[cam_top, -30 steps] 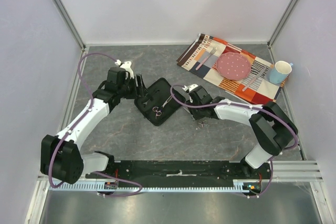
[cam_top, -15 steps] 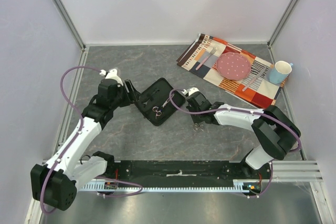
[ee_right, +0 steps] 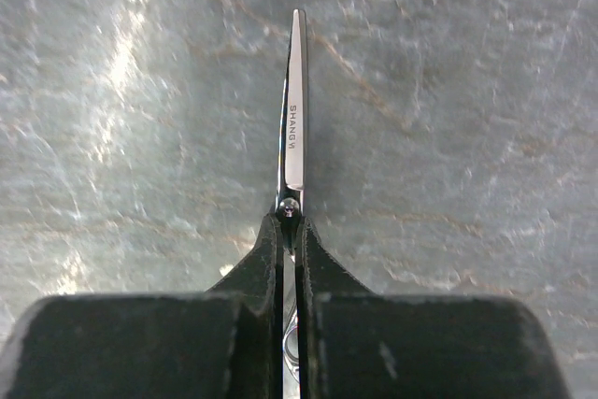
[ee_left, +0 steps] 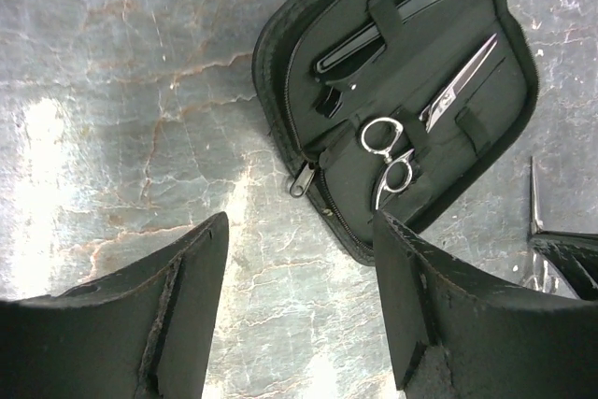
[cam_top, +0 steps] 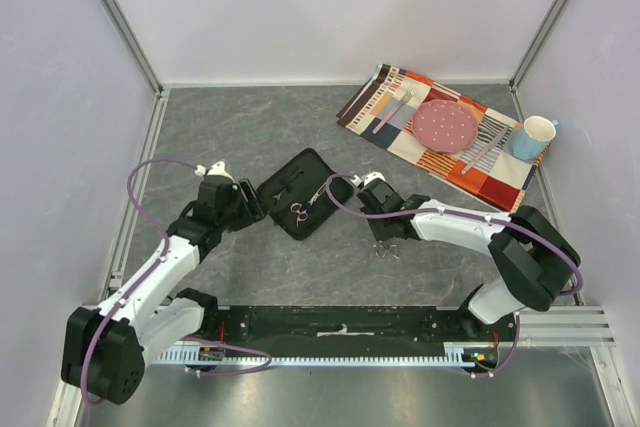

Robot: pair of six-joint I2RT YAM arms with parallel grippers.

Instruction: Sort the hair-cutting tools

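Overhead: shows the left gripper (cam_top: pixel 254 213) with fingers spread wide and empty, low over the table (cam_top: pixel 230 127), just beside the near-left edge of the open black case (cam_top: pixel 283 179). Shows the right gripper (cam_top: pixel 383 234) pinched tight on the loose scissors (cam_top: pixel 386 248), right of the case and apart from it, ring handles poking out toward the arm bases. Reveals a grey marbled tabletop boxed in by plain white walls (cam_top: pixel 320 7), with a patterned placemat (cam_top: pixel 370 102) at the far right carrying a pink plate (cam_top: pixel 445 125), a fork (cam_top: pixel 393 111) and a knife (cam_top: pixel 480 153), and a pale blue cup (cam_top: pixel 533 137) at its right end. Left wrist: frames both dark fingers (ee_left: pixel 192 306) wide apart with only bare stone between them, touching nothing. Beyond them lays out the case unzipped and flat, with the cased scissors (ee_left: pixel 385 142) tucked under a strap, blades shut and pointing up-right, and a long black clip (ee_left: pixel 392 18) strapped in beside them. Catches a zipper pull (ee_left: pixel 301 179) at the near rim. Right wrist: presents the fingers (ee_right: pixel 257 273) clamped together on the loose scissors (ee_right: pixel 295 119) right at the pivot screw, closed blade sticking straight ahead over the grey surface. Cannot tell whether the tip touches it.
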